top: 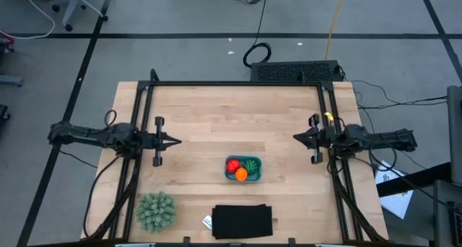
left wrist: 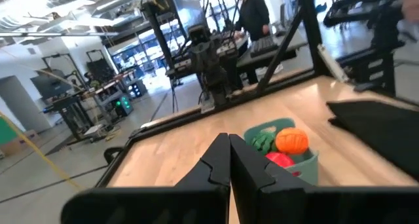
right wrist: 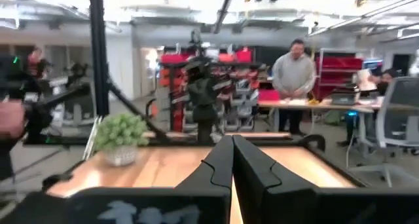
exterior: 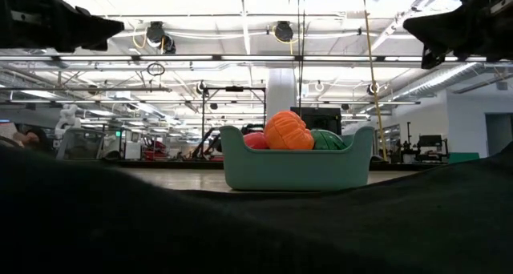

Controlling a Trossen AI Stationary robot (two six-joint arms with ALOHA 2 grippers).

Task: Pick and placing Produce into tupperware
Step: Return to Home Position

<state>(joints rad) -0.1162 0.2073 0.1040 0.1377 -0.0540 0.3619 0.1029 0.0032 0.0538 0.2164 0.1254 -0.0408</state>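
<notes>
Flat black rectangular object point(exterior: 240, 234) lay nearest, filling low view's foreground; teal tub point(exterior: 296, 170) just behind it. Left gripper point(top: 177, 140): pressed together, empty, raised over tabletop point(top: 231, 110) left side, pointing inward. Teal tub sat between arms, toward front edge, long axis left-right, well apart from both tips, right arm slightly nearer. Inside: red piece point(top: 232, 165), striped green piece point(top: 251, 165), orange piece point(top: 241, 174). Right gripper point(top: 296, 137): pressed together, empty, facing left one. Judged: nothing left to pick.

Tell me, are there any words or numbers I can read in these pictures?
No text can be read.
Small white tag beside the flat black object: too small to read.
White paper on the floor: too small to read.
Teal tub: no writing shows.
</notes>
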